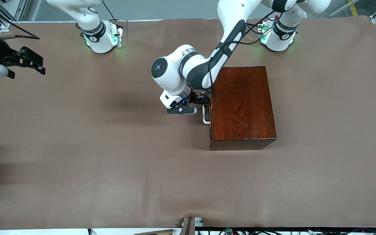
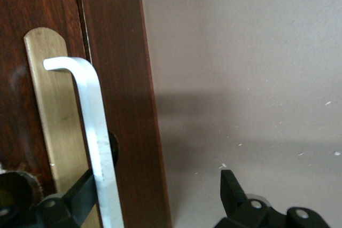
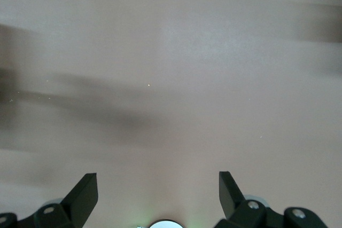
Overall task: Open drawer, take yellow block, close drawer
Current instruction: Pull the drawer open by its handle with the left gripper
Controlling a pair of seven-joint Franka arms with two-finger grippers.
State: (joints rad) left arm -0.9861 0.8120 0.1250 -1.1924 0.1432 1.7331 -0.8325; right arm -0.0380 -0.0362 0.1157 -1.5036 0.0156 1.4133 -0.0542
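Dark reddish wood box, drawer [image 1: 211, 117] shut, white handle [image 2: 93, 142] between the open left gripper [image 1: 198, 103] fingers. Right gripper [image 3: 158, 190] waits open over bare table [image 1: 109, 169].

A brown-covered table [image 1: 77, 147] carries one reddish-brown wooden box [image 1: 242, 104].

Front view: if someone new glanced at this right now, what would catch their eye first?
Probably the glossy reddish-brown wooden box on the table near the left arm's base, its drawer shut. Next, the left gripper at the drawer front, fingers open, with the white handle between them. The right gripper waits open above bare table at the right arm's end; no yellow block shows.
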